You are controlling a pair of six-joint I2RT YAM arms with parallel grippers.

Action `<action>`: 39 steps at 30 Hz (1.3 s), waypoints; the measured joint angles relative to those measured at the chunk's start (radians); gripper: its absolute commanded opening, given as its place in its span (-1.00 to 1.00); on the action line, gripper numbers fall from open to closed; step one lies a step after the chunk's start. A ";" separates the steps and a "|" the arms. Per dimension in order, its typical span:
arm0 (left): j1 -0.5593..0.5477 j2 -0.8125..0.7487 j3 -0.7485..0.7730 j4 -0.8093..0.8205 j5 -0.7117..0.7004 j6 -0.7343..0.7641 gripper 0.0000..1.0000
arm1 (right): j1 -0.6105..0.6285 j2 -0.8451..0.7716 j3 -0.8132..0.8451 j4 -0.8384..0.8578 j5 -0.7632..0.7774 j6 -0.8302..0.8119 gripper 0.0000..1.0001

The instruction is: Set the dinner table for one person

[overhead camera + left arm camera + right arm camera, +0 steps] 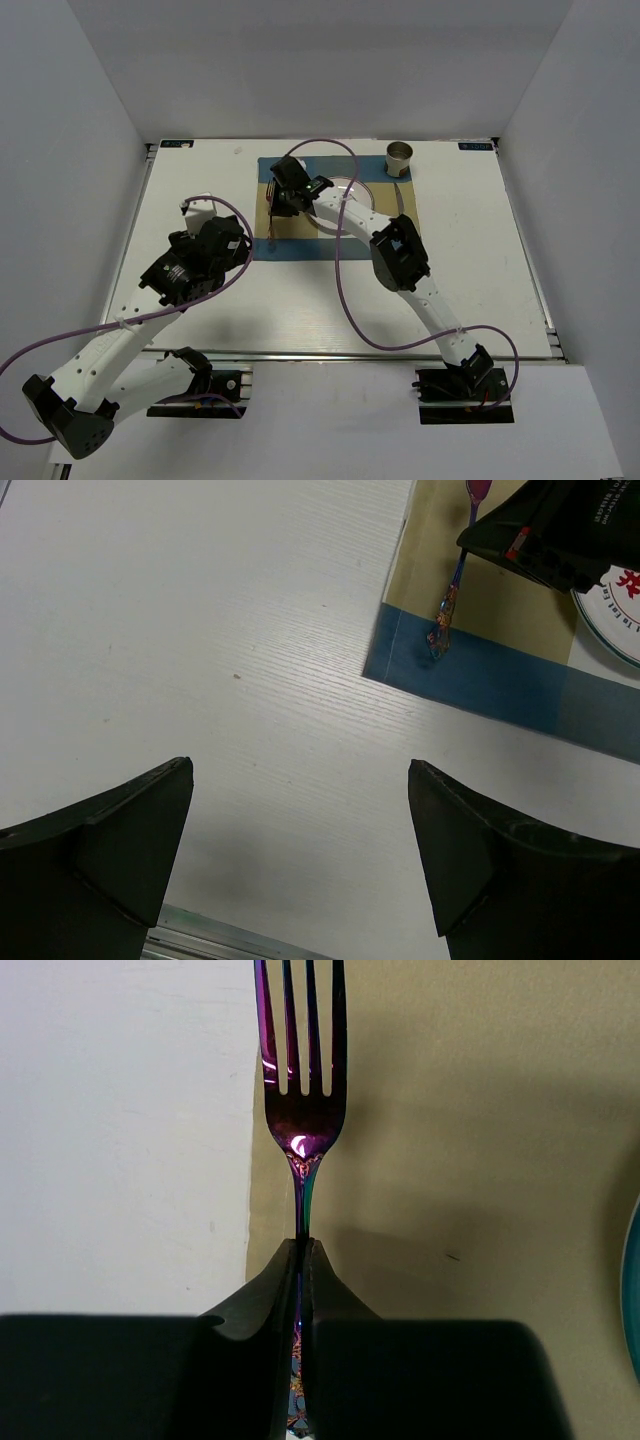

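Note:
The white dinner table (470, 260) carries a blue-and-tan placemat (300, 245) at its far middle. My right gripper (284, 197) hovers over the mat's left part, shut on the handle of an iridescent purple fork (300, 1070). In the right wrist view the gripper (305, 1245) holds the fork with its tines pointing away, over the tan cloth beside the mat's left edge. The fork's handle end (445, 615) shows in the left wrist view. My left gripper (300, 780) is open and empty above bare table, near-left of the mat; it also shows in the top view (203, 222).
A white plate with a teal rim (612, 615) lies on the mat, partly under the right arm (400, 250). A metal cup (399, 158) stands at the mat's far right corner. A thin dark utensil (397, 200) lies on the mat's right side. A silver rail (230, 940) edges the table.

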 measured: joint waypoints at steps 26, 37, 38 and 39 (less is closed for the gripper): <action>0.000 0.001 -0.005 0.006 0.023 0.015 0.96 | -0.009 0.063 0.025 0.012 0.008 0.021 -0.71; 0.000 0.000 -0.008 0.007 0.025 0.022 0.96 | -0.011 0.063 0.025 0.030 0.007 0.030 -0.21; 0.000 0.000 -0.008 0.007 0.025 0.022 0.96 | -0.011 0.063 0.025 0.030 0.004 0.031 0.04; 0.000 0.000 -0.008 0.007 0.025 0.023 0.96 | -0.011 0.063 0.025 0.031 0.003 0.031 0.10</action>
